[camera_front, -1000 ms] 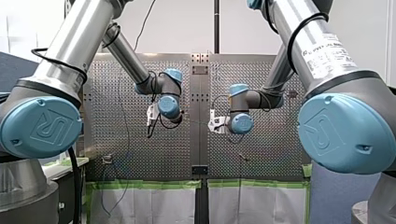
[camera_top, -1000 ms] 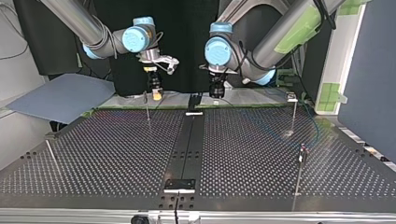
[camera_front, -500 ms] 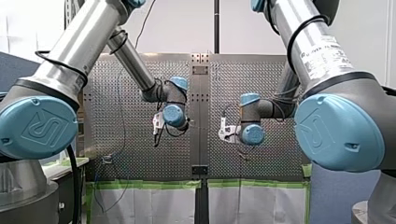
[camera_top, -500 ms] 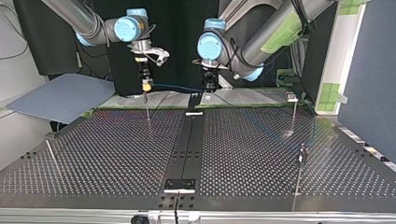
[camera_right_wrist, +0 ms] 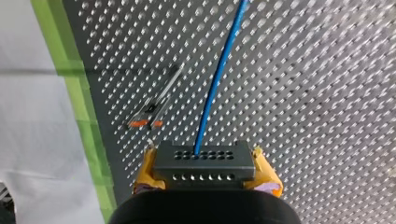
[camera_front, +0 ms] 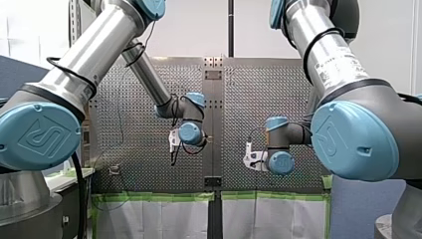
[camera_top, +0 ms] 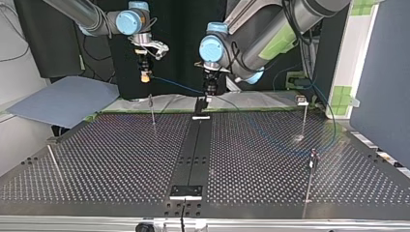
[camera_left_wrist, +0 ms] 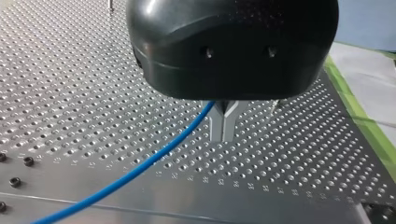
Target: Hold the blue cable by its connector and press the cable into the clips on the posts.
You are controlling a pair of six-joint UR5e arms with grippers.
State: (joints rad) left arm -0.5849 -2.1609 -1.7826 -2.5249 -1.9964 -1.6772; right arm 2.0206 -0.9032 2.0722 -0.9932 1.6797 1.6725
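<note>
the blue cable (camera_top: 176, 85) is thin, round and bright blue. at its end it has a dark flat connector (camera_right_wrist: 204, 162), a block with two rows of small holes.

in the top view the cable hangs in the upper middle of the frame, over the far side of the perforated table (camera_top: 121, 159), stretched between the two grippers. past my left gripper it goes on to the right of the frame and curves loosely down over the table.

my right gripper (camera_top: 143, 76), at the upper left of this view, is closed on the connector. its yellow pads (camera_right_wrist: 145, 171) press on the two short sides, and the cable leaves the block straight ahead of the fingers. my left gripper (camera_left_wrist: 223, 125) has its metal fingers pressed together on the cable, which leaves them sideways and slopes down over the table.

i count one cable, one connector, two grippers and four upright posts. the far left post (camera_top: 153, 110) stands just under my right gripper. the far right post (camera_top: 303, 116) and the near right post (camera_top: 310, 176) stand at the right.
</note>
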